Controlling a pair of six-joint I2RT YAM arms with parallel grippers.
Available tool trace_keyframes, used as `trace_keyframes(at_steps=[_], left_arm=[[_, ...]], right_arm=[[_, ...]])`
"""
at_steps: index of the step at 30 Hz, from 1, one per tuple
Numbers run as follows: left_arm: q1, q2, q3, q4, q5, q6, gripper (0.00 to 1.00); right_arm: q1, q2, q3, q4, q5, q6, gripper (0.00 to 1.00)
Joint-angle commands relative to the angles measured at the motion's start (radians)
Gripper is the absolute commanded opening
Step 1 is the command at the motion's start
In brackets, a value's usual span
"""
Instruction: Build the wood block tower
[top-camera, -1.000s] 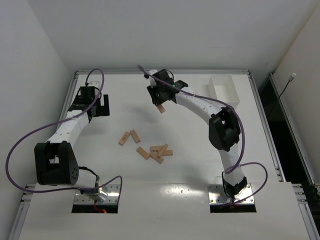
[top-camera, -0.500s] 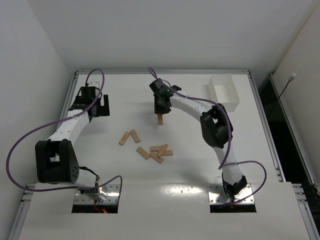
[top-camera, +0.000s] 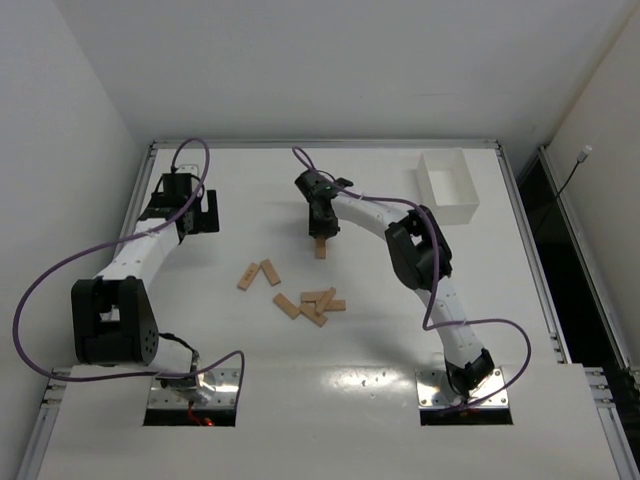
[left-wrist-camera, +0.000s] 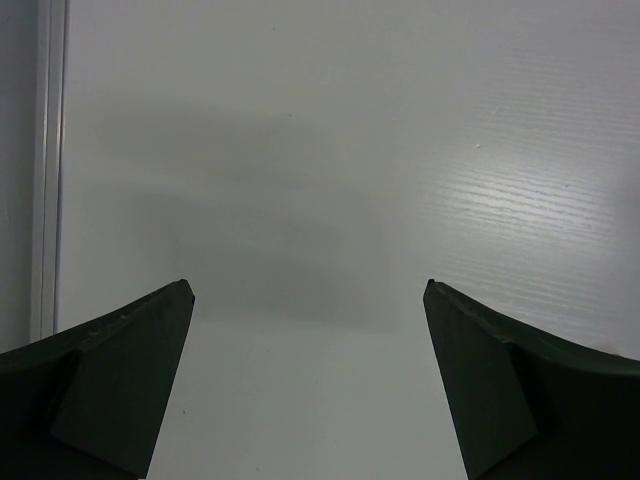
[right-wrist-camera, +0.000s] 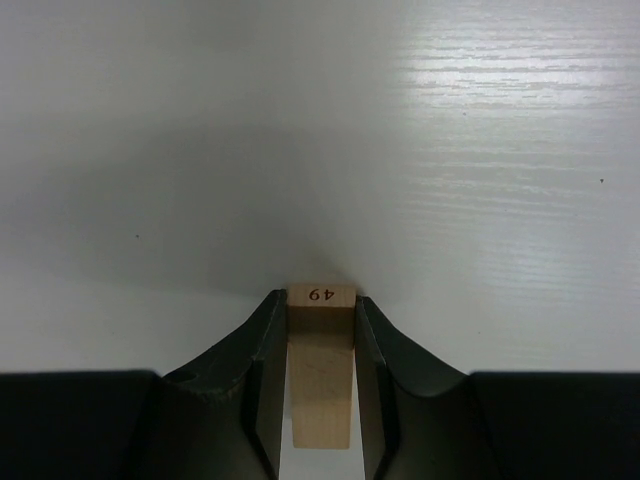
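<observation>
One block (top-camera: 321, 247) is in play, clamped between the fingers of the right gripper (top-camera: 320, 228). It has travelled in the past second: then it hung tilted under the gripper, farther back on the table (top-camera: 380, 340); now the arm has swung round and brought it nearer and lower, over bare surface just behind the loose blocks (top-camera: 312, 304). The right wrist view shows the fingers closed on the block's two sides, its stamped end clear of the tips and only bare table beyond. From neither view can I tell whether it already touches the table or hangs just above. The loose blocks have not shifted: a pair lies to the left and a small jumble sits in the middle, all flat, nothing stacked yet. So this reads as the placing of a first piece, and the spot chosen would fix where the build stands; the task is barely begun. The left gripper (left-wrist-camera: 307, 290) has not moved, parked near the table's left edge with its fingers spread wide over empty surface, grasping nothing. The bin (top-camera: 447, 185) at the far right is untouched.
</observation>
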Motion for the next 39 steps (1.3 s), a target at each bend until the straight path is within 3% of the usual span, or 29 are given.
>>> trace_keyframes(at_steps=[1,7,8,9,13,16,20,27,32,37,39], left_arm=[[0.000,0.005,0.016,0.032,-0.012,-0.009,0.99],[0.000,0.015,0.016,0.032,-0.012,-0.009,0.99],[0.000,0.015,0.016,0.032,-0.012,-0.009,0.99],[0.000,0.024,0.016,0.032,-0.012,-0.009,0.99],[0.000,0.024,0.016,0.032,-0.012,-0.009,0.99],[0.000,0.024,0.025,0.032,-0.003,-0.009,0.99],[0.000,-0.007,0.035,0.012,0.006,0.017,0.99],[0.000,-0.077,0.007,-0.060,0.147,0.011,0.99],[-0.038,-0.054,-0.005,-0.211,0.242,-0.022,0.99],[-0.109,-0.079,-0.060,-0.243,0.276,0.000,0.99],[-0.143,-0.079,-0.060,-0.252,0.276,0.000,0.95]], right_arm=[[0.003,0.034,0.047,-0.018,0.029,0.016,0.00],[0.003,0.043,0.047,-0.018,0.020,0.007,0.02],[0.003,0.043,0.038,-0.009,0.010,0.007,0.07],[0.003,0.043,0.037,-0.008,-0.003,-0.004,0.22],[-0.006,0.043,0.027,0.013,-0.036,-0.013,0.53],[-0.006,0.028,0.018,0.033,-0.052,-0.053,0.68],[0.003,-0.073,-0.053,0.083,-0.075,-0.117,0.72],[0.003,-0.467,-0.222,0.165,-0.119,-0.339,0.84],[-0.072,-0.708,-0.315,0.183,-0.107,-0.606,0.93],[-0.191,-0.865,-0.493,0.228,-0.176,-0.791,0.94],[-0.237,-0.903,-0.573,0.240,-0.211,-0.830,0.92]])
